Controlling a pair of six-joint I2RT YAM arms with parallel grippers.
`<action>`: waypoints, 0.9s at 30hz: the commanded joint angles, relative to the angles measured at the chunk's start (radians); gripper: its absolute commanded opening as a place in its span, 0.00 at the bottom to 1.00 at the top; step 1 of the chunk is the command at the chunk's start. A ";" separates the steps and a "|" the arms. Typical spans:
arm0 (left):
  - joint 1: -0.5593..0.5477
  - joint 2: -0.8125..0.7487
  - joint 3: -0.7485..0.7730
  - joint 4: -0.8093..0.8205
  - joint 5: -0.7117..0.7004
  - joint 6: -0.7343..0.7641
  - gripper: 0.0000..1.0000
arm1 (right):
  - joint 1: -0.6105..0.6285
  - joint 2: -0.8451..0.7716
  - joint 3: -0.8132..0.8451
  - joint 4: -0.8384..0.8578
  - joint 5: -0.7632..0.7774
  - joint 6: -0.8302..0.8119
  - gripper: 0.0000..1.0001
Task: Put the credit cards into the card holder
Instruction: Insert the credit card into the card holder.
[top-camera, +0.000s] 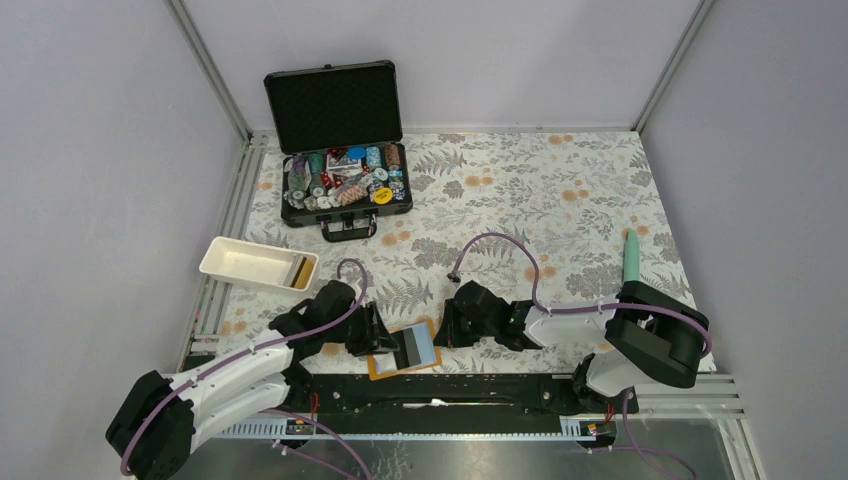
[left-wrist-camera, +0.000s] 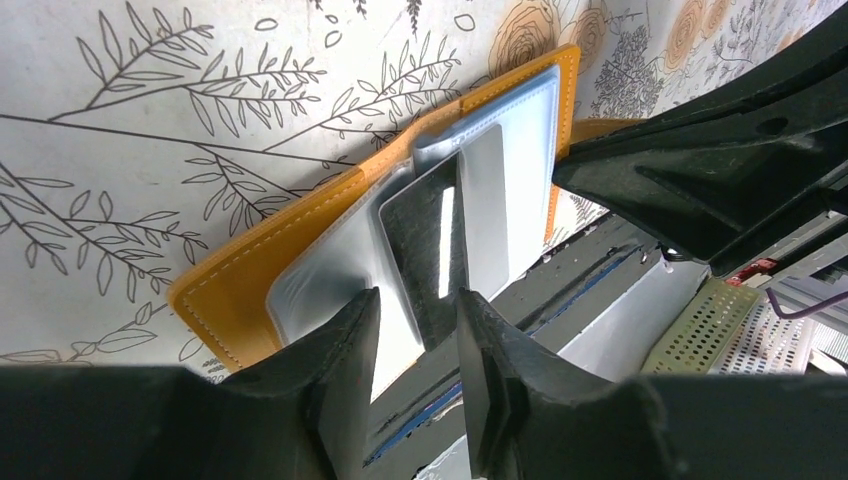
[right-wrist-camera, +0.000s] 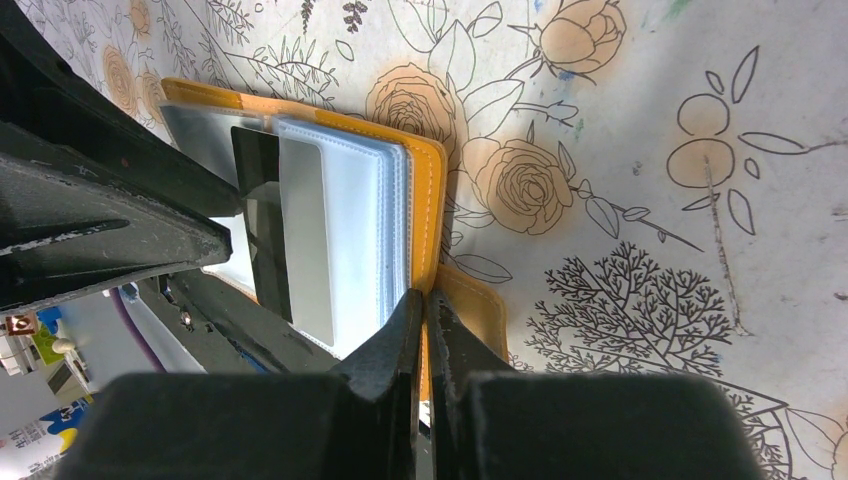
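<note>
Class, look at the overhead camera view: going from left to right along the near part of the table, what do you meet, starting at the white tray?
The white tray → left end effector → card holder → right end effector → slim teal object.

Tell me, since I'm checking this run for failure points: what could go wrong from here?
The black card sticks out of the sleeves; with the left gripper parted, it may slip out. The right gripper pinches the card holder only at its rim, so the holder could shift or fold shut.
</note>
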 joint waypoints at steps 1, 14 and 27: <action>-0.016 0.001 0.044 0.002 -0.023 0.001 0.36 | 0.005 0.011 -0.013 -0.104 0.079 -0.038 0.00; -0.091 0.116 0.094 0.091 -0.048 -0.029 0.26 | 0.005 0.010 -0.013 -0.101 0.077 -0.039 0.00; -0.152 0.267 0.160 0.176 -0.056 -0.036 0.22 | 0.005 0.013 -0.013 -0.099 0.074 -0.041 0.00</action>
